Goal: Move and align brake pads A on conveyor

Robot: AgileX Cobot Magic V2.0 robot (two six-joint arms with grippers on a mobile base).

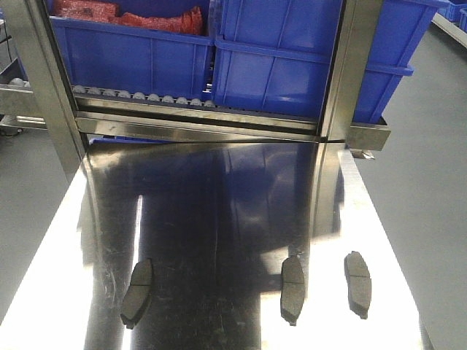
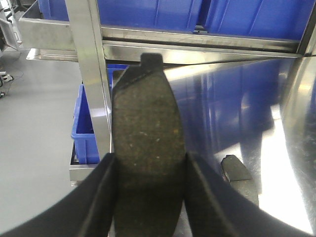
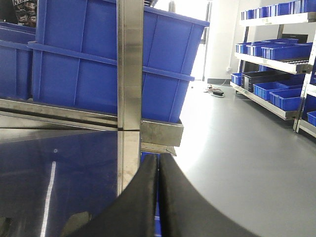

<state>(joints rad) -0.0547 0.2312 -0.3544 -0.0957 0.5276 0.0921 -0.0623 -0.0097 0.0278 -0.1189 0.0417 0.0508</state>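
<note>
In the left wrist view my left gripper (image 2: 150,158) is shut on a brake pad (image 2: 148,133). The pad stands up between the two black fingers with its grey-brown face toward the camera. A second pad (image 2: 236,169) lies on the steel table just to its right. The front view shows three pads lying flat on that table: left (image 1: 136,292), middle (image 1: 292,289) and right (image 1: 357,283). My right gripper (image 3: 158,160) is shut with nothing between its fingers, over the table's right edge. Neither gripper shows in the front view. The conveyor shows at the back, under the blue bins.
The shiny steel table (image 1: 219,189) ends at a steel rack with upright posts (image 1: 350,65) at the back. Blue bins (image 1: 277,65) sit on the rack, one holding red parts (image 1: 124,14). Grey floor lies on both sides, and shelves of blue bins (image 3: 276,49) stand far right.
</note>
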